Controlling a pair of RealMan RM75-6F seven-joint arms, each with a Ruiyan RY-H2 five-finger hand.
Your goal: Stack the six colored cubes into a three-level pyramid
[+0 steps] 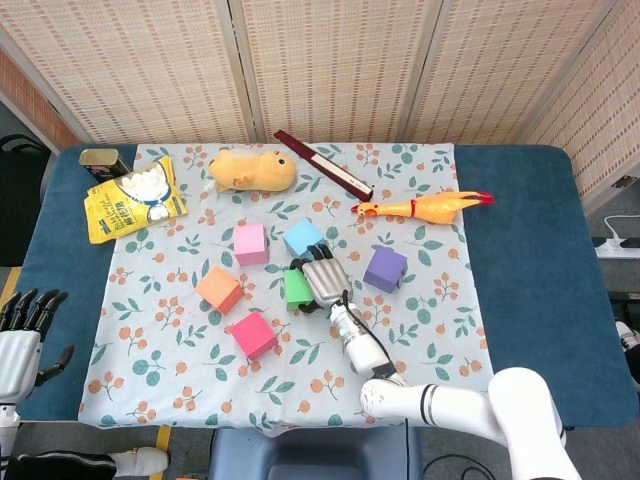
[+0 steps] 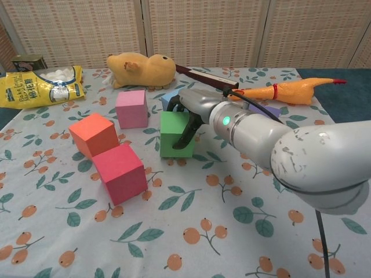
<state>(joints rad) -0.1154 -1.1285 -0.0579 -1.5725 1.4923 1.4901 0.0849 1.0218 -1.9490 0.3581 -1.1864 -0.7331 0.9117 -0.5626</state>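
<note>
My right hand (image 1: pixel 322 280) grips the green cube (image 1: pixel 296 288) from above and from its right side; in the chest view the right hand (image 2: pixel 194 105) curls over the green cube (image 2: pixel 176 134), which sits low over the cloth. Just behind it is the blue cube (image 1: pixel 303 238), mostly hidden in the chest view. To the left are the pink cube (image 1: pixel 250 243), the orange cube (image 1: pixel 220 289) and the magenta cube (image 1: pixel 254 335). On the right stands the purple cube (image 1: pixel 385 269). My left hand (image 1: pixel 20 338) hangs at the table's near left edge, fingers apart and holding nothing.
A yellow plush toy (image 1: pixel 252 169), a dark red bar (image 1: pixel 322 163) and a rubber chicken (image 1: pixel 425 208) lie along the back of the floral cloth (image 1: pixel 400 370). At the back left are a yellow snack bag (image 1: pixel 133 200) and a tin can (image 1: pixel 100 160).
</note>
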